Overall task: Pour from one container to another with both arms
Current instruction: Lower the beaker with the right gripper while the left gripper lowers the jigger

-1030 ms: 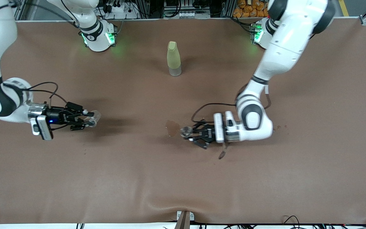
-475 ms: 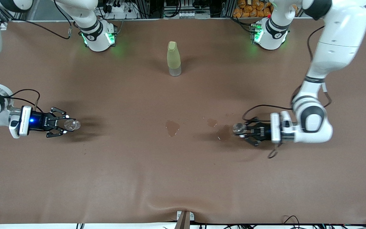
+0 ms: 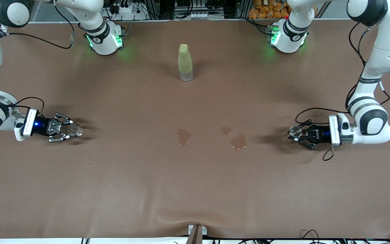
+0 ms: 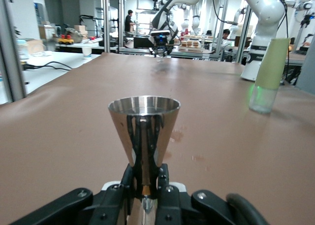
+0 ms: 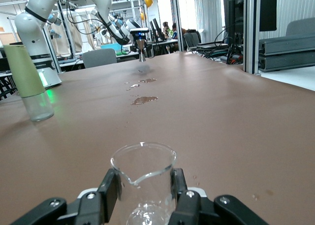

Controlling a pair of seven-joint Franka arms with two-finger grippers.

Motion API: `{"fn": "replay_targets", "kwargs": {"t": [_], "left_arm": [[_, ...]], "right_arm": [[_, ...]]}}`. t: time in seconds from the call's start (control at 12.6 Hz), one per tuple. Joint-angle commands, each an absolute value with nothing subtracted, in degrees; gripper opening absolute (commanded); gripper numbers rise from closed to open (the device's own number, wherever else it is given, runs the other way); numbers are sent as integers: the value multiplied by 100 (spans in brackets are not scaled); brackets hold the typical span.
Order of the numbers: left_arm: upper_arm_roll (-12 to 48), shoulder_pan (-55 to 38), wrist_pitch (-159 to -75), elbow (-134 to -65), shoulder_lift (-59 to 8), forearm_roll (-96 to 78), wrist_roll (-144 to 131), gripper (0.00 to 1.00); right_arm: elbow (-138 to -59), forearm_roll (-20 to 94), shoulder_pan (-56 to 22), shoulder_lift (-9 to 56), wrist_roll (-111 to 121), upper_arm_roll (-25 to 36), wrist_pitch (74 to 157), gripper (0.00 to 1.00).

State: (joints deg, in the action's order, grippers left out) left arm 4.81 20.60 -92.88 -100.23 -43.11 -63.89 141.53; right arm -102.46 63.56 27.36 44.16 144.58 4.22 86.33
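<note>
Left gripper (image 3: pixel 296 133): at the left arm's end of the table, low over the mat, fingers clamped on the stem of a steel jigger (image 4: pixel 143 131); cup upright, mouth up

Steel jigger contents: cannot tell from the left wrist view whether any liquid is inside

Right gripper (image 3: pixel 71 130): at the right arm's end of the table, low over the mat, fingers (image 5: pixel 109 194) closed on both sides of a glass beaker (image 5: pixel 143 178); spout up, upright

Glass beaker contents: looks empty or nearly so in the right wrist view

Separation: the two vessels well apart, one at each end of the table; no pouring pose set up

Spills (image 3: pixel 238 141): three wet patches on the brown mat (image 3: pixel 195 189) between the grippers, near the table middle

Bottle (image 3: pixel 185 63): pale green, capped, standing untouched, farther from the front camera than the spills, between the two bases

Progress, as judged: either pour finished with some loss onto the mat, or not yet begun; pictures alone do not settle which

Left to do, as judged: if unpoured, bring vessels together over the middle and tilt one over the other; otherwise set both down
</note>
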Motion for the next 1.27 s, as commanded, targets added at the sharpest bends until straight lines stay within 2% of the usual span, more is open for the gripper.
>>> {"fn": "replay_targets", "kwargs": {"t": [0.0,0.4,0.55,0.79,0.87,0.95,1.03,1.11,1.19], "left_arm": [[554,2389,-9185,-9889,-4630,-6180,14493,0],[554,2531,-9185,-9817,-4948,-6144,14687,0],[554,2522,-9185,-9809,-4983,-6152,14687,0],[554,2522,-9185,-9800,-5062,-6179,14695,26],[554,2531,-9185,-9739,-5123,-6205,14704,33],[554,2531,-9176,-9730,-5168,-6205,14704,37],[554,2531,-9176,-9721,-5185,-6205,14695,40],[554,2540,-9176,-9721,-5168,-6214,14678,51],[554,2540,-9150,-9642,-5159,-6188,14652,67]], "right_arm": [[-9862,6127,2944,4815,14730,299,8324,12],[-9818,5994,2988,5097,14915,299,8279,19],[-9791,5985,2997,5150,14915,299,8279,26],[-9791,5924,3076,5212,14897,299,8279,41],[-9791,5924,3076,5212,14897,299,8279,51],[-9782,5915,3085,5212,14880,299,8271,67],[-9774,5924,3085,5195,14854,299,8271,77],[-9669,5915,3076,5177,14845,299,8244,83],[-9520,5924,3076,5168,14810,299,8088,83]]}}
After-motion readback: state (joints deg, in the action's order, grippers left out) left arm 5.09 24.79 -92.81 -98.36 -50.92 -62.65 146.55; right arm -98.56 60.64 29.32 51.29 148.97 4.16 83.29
